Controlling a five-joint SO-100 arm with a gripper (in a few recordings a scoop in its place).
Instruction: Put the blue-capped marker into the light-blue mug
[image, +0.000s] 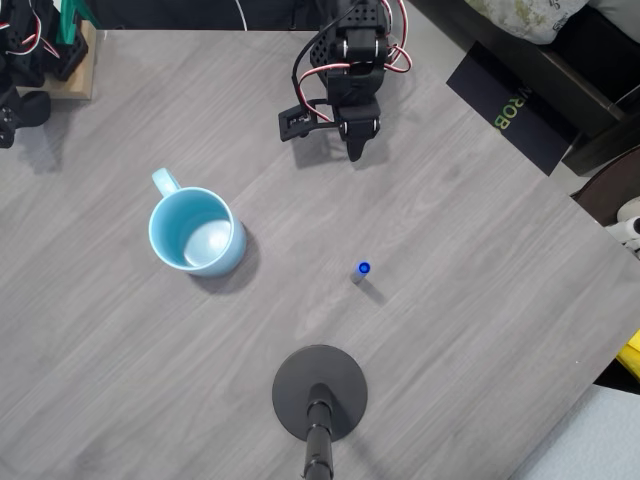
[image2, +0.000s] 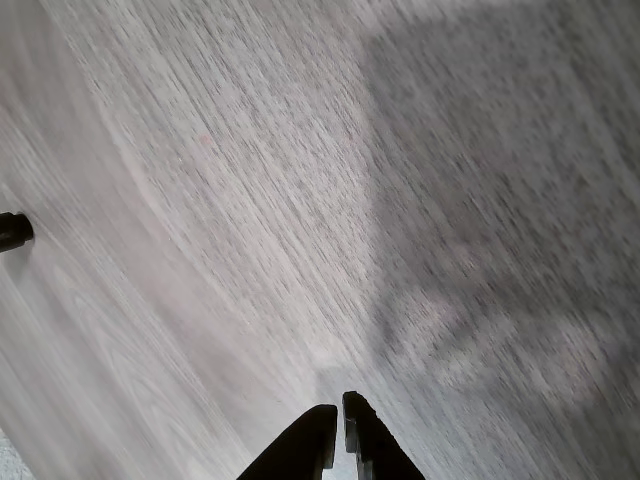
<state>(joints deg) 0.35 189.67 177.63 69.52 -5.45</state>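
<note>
The blue-capped marker (image: 363, 269) stands on end right of the table's middle in the overhead view and reads as a small blue dot. The light-blue mug (image: 195, 232) sits upright at the left, its handle toward the upper left and nothing inside it. My gripper (image: 357, 150) hangs near the table's far edge, well above the marker in the picture and apart from both things. In the wrist view the gripper (image2: 340, 408) has its black fingers (image2: 300, 452) together over bare table, holding nothing.
A black round stand base (image: 320, 392) with a pole sits near the front edge, below the marker. A wooden block with another arm (image: 40, 55) occupies the far left corner. A small dark object (image2: 12, 230) shows at the wrist view's left edge.
</note>
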